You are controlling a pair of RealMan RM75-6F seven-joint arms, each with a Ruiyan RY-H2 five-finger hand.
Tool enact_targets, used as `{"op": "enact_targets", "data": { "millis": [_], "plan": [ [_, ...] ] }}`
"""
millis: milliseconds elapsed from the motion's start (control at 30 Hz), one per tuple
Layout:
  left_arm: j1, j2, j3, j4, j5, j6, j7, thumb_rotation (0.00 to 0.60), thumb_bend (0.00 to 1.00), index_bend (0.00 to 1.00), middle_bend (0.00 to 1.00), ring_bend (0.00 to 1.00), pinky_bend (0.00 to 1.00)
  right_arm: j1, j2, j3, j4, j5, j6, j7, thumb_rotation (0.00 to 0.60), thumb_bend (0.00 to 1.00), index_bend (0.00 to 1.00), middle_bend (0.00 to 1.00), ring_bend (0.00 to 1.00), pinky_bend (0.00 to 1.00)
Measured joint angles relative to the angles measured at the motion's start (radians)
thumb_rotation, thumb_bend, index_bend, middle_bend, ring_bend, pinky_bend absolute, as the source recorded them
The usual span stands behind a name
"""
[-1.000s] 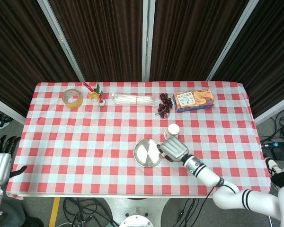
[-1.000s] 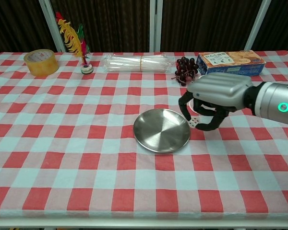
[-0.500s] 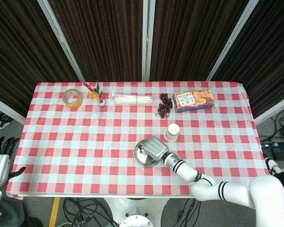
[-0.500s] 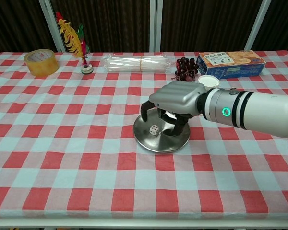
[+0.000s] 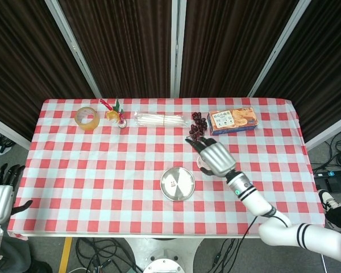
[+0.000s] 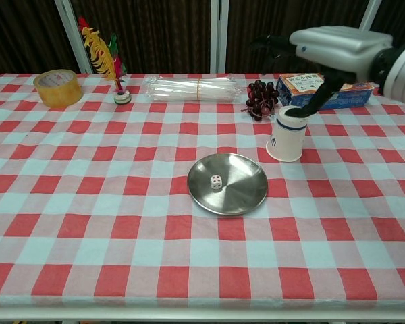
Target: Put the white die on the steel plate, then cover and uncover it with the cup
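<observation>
Die (image 6: 216, 181) seated on steel plate (image 6: 246, 196); cup (image 6: 287, 133) untouched.
Right hand (image 6: 337, 46) hovers above, fingers apart, empty; cup looks light, crushable: grip mid-wall.

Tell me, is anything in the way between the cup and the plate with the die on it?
Nothing visible is. The cup stands just right of the steel plate, with only bare tablecloth between them. The right hand hovers over the cup, and the white die sits alone on the plate.
</observation>
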Motion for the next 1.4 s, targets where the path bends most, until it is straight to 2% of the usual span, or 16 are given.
{"op": "enact_targets", "data": {
  "millis": [200,333,433,667,833,1067,1167,1300,1400],
  "plan": [
    [-0.007,0.013,0.002,-0.019,0.011,-0.006,0.000,0.600,0.00,0.14,0.13,0.02,0.04,-0.037,0.053,0.018,0.014,0.069,-0.034,0.186,0.600,0.12,0.03,0.17,0.05,0.17],
    [-0.009,0.023,0.006,-0.032,0.021,-0.006,0.005,0.600,0.00,0.14,0.13,0.02,0.04,-0.034,0.048,0.023,0.061,0.108,-0.131,0.322,0.600,0.12,0.05,0.18,0.05,0.17],
    [-0.007,0.030,0.009,-0.040,0.021,-0.004,0.007,0.600,0.00,0.14,0.13,0.02,0.04,-0.021,0.021,0.023,0.135,0.123,-0.208,0.405,0.600,0.12,0.08,0.18,0.05,0.17],
    [-0.007,0.035,0.010,-0.053,0.014,-0.009,0.018,0.600,0.00,0.14,0.13,0.02,0.04,0.016,-0.076,0.017,0.268,0.117,-0.281,0.484,0.600,0.12,0.13,0.19,0.06,0.17],
    [-0.006,0.036,0.010,-0.056,0.012,-0.009,0.020,0.600,0.00,0.14,0.13,0.02,0.04,0.038,-0.110,0.018,0.308,0.106,-0.301,0.503,0.600,0.15,0.19,0.21,0.07,0.17],
    [-0.005,0.034,0.011,-0.052,0.009,-0.013,0.016,0.600,0.00,0.14,0.13,0.02,0.04,0.044,-0.132,0.016,0.351,0.124,-0.303,0.477,0.600,0.16,0.21,0.22,0.07,0.17],
    [-0.007,0.034,0.011,-0.050,0.007,-0.017,0.013,0.600,0.00,0.14,0.13,0.02,0.04,0.043,-0.138,0.016,0.359,0.130,-0.305,0.477,0.600,0.20,0.29,0.24,0.07,0.17],
    [-0.007,0.034,0.012,-0.050,0.008,-0.017,0.013,0.600,0.00,0.14,0.13,0.02,0.04,0.040,-0.152,0.024,0.370,0.136,-0.294,0.487,0.600,0.31,0.54,0.30,0.11,0.17],
    [-0.006,0.036,0.012,-0.052,0.007,-0.015,0.013,0.600,0.00,0.14,0.13,0.02,0.04,0.034,-0.153,0.029,0.365,0.131,-0.276,0.501,0.600,0.33,0.60,0.33,0.13,0.17]
  ]
}}
